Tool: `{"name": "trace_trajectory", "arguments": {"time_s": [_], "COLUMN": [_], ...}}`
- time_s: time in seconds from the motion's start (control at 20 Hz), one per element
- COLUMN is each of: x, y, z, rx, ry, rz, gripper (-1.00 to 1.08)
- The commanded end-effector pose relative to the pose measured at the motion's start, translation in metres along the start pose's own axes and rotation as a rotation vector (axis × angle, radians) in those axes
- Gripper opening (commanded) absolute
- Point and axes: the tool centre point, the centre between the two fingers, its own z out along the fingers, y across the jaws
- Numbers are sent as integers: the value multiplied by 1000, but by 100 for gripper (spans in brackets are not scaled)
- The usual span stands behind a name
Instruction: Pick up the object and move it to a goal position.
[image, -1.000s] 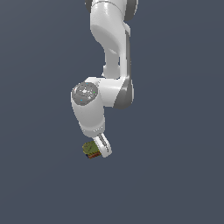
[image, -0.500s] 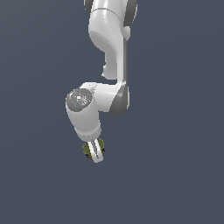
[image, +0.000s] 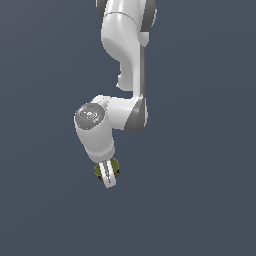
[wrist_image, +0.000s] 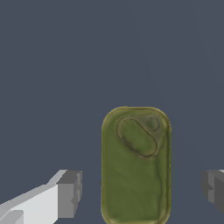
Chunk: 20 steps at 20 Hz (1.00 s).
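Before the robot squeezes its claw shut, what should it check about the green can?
1. Olive-green can with rounded corners sits between the fingers: ok, one grey pad shows on each side of it.
2. The gripper is open wide enough: ok, gaps show on both sides.
3. Can centred in the gripper: not ok, it sits nearer one pad.
4. Pads low enough to grip the can's sides: cannot tell; in the exterior view the white arm hides most of the can.
5. Nothing else in the way: ok, only the plain dark floor shows around the can.
6. Goal position: cannot tell, no marker shows.
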Motion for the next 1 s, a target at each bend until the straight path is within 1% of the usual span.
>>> {"name": "trace_trajectory", "arguments": {"time_s": [0.0, 0.35, 0.7, 0.75, 0.95], "x": [0, 0, 0, 0, 0], "y": [0, 2, 0, 0, 0], "z": [7, 43, 47, 47, 47], "rx": [-1, -1, -1, -1, -1], "ry": [0, 0, 0, 0, 0], "rz": [0, 5, 5, 5, 5], "gripper": [100, 100, 100, -100, -100]}}
